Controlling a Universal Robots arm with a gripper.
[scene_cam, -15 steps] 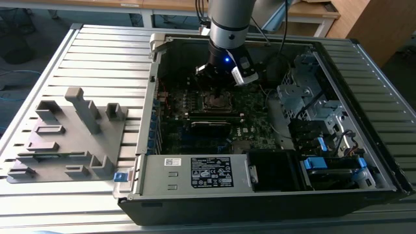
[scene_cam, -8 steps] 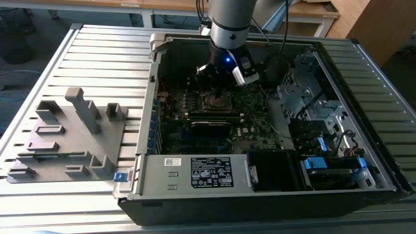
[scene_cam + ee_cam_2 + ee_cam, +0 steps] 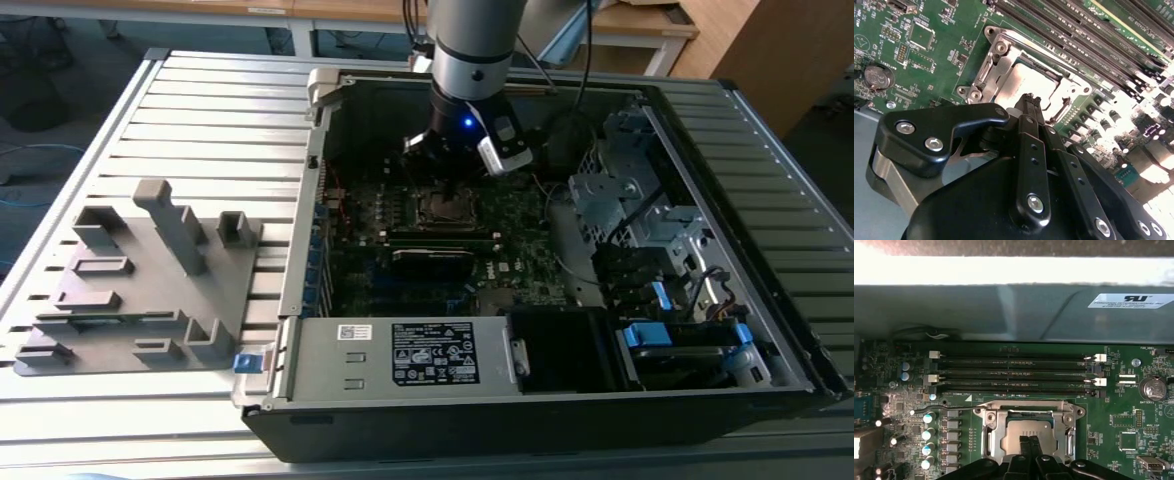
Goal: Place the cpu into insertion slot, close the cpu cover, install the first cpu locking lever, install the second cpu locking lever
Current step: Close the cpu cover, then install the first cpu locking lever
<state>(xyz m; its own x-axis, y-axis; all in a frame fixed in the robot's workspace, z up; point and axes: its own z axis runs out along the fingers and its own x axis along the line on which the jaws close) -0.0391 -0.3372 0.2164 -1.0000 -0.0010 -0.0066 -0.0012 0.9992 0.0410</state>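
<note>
The cpu [image 3: 1026,429] lies flat in the insertion slot [image 3: 988,440] on the green motherboard [image 3: 1124,420], its dull silver top showing. The cpu cover [image 3: 1026,408] lies down around it as a silvery frame, with the chip seen through its window. My gripper [image 3: 1029,440] hangs just above the chip with its two black fingers pressed together, shut on nothing. In the second wrist view the fingertips [image 3: 1030,100] sit over the cpu [image 3: 1026,80], inside the cover [image 3: 999,65]. A thin lever rod [image 3: 944,408] runs out from the socket's corner. In the exterior view the arm [image 3: 467,60] reaches down over the slot [image 3: 447,207].
Long black memory slots [image 3: 1014,372] run beside the socket, with a row of capacitors [image 3: 928,432] nearby. The open computer case [image 3: 320,100] walls in the board. A drive cage [image 3: 627,190] stands at the exterior view's right, a grey fixture [image 3: 147,270] at its left.
</note>
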